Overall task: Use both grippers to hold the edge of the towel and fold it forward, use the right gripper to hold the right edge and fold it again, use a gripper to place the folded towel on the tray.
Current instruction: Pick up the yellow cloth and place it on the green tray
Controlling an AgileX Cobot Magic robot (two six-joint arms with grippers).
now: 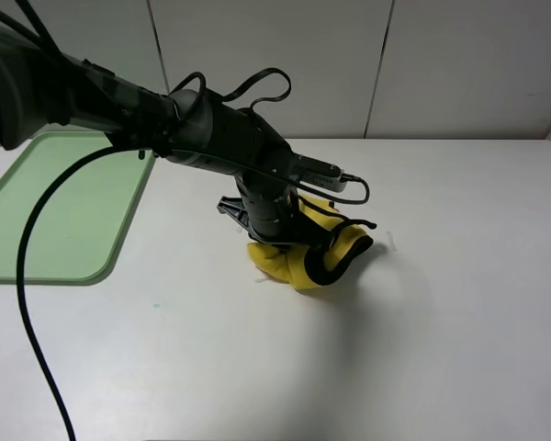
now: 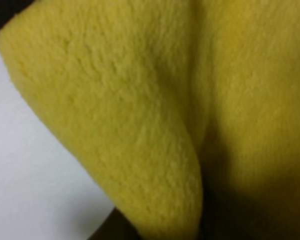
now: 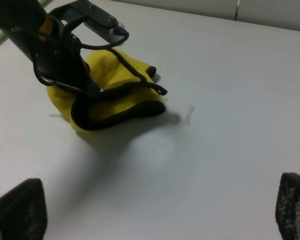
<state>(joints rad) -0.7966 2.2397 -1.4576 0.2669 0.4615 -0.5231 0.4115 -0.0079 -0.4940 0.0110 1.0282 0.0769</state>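
Clearly soft and limp, the towel (image 1: 314, 250) sits bunched mid-frame on the table (image 1: 459, 303), right of the tray (image 1: 64, 207). Left gripper (image 1: 274, 241) is buried in it, fingers nearly closed; right gripper (image 3: 155, 215) hangs spread. Pinch a yellow fold of the towel (image 3: 115, 116).

The fluffy square microfibre towel (image 1: 305, 262) is bright yellow, edged with a narrow black stitched border (image 3: 115, 112). The flat rectangular plastic tray (image 1: 46, 211) is pale mint green, on a plain white desk (image 1: 441, 322). The left tool (image 1: 274, 231) is black.

Bunched yellow towel (image 3: 107, 72) under the left gripper (image 3: 92, 90), right gripper's (image 3: 160, 210) fingertips (image 3: 20, 207) wide apart.
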